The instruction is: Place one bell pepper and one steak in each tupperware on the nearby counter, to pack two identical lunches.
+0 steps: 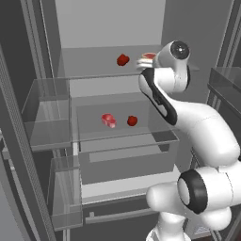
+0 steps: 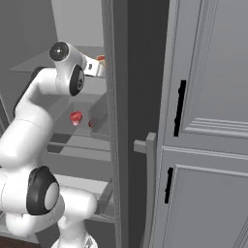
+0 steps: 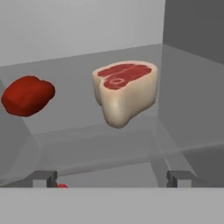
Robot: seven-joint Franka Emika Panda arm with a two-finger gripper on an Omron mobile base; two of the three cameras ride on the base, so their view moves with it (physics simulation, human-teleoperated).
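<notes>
The fingers (image 3: pixel 112 178) are spread wide apart with nothing between them, aimed at the upper steak (image 3: pixel 125 89) on the upper fridge shelf (image 3: pixel 83 85). Just beside it lies a bell pepper (image 3: pixel 27 95). Further down, a second steak (image 1: pixel 108 120) and second bell pepper (image 1: pixel 132 121) rest on the lower shelf (image 1: pixel 122 134). If the approach is run too low, the shelf edge could be struck; if off-centre, the steak could be pushed back or the pepper nudged. The rounded steak may also be squeezed out of a shallow grip.
</notes>
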